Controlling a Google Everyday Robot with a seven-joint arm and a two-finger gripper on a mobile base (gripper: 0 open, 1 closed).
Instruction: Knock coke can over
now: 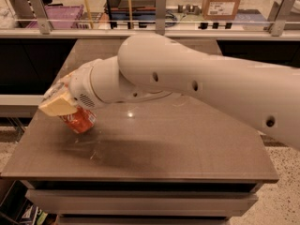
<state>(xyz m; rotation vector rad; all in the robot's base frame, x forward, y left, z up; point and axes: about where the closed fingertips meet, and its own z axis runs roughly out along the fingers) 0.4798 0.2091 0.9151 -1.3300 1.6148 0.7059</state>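
Observation:
The coke can (79,121) is red-orange with white script. It is held tilted in my gripper over the left part of the brown table (187,149), its top leaning up to the left, mostly hidden. My gripper (57,103) is at the end of the big white arm (197,83) that reaches in from the right. Its cream-coloured tip lies right over and against the upper side of the can.
The table's left edge (35,125) is close to the can, with floor below it. A rail with glass panels (159,29) runs along the back. Behind it are a cardboard box (222,3) and a purple crate (56,15).

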